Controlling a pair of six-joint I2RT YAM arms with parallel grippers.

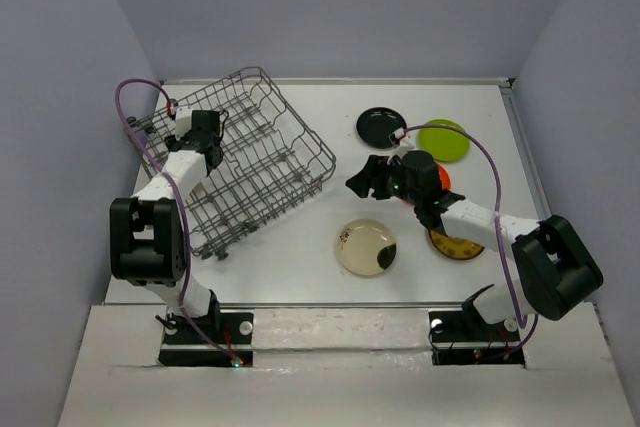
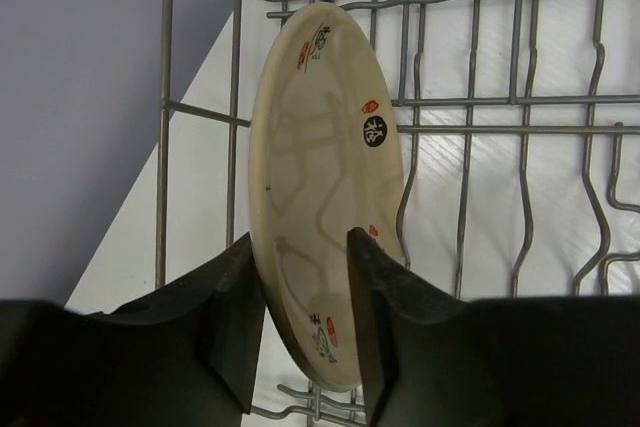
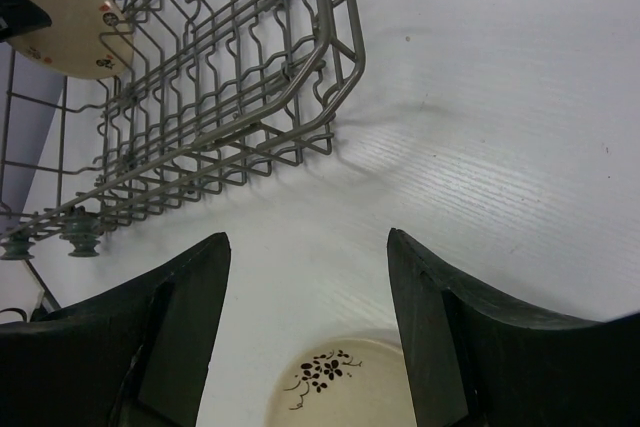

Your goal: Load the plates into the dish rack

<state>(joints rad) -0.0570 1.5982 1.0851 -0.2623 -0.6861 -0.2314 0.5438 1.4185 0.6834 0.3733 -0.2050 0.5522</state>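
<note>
The grey wire dish rack (image 1: 300, 115) sits tilted at the left. My left gripper (image 1: 203, 135) is inside its far-left corner, partly open around a cream plate with red and black marks (image 2: 320, 147) held on edge among the wires (image 2: 470, 102). That plate also shows in the right wrist view (image 3: 62, 19). My right gripper (image 1: 362, 182) is open and empty above the table, just beyond a cream plate with dark flower marks (image 1: 366, 247), which also shows in the right wrist view (image 3: 350, 387). Black (image 1: 380, 125), lime green (image 1: 445, 140), orange (image 1: 443, 179) and yellow-brown (image 1: 455, 245) plates lie at the right.
My right arm covers parts of the orange and yellow-brown plates. The rack's near corner (image 3: 335, 57) stands left of the right gripper (image 3: 308, 242). Grey walls enclose the white table (image 1: 300, 257) on three sides.
</note>
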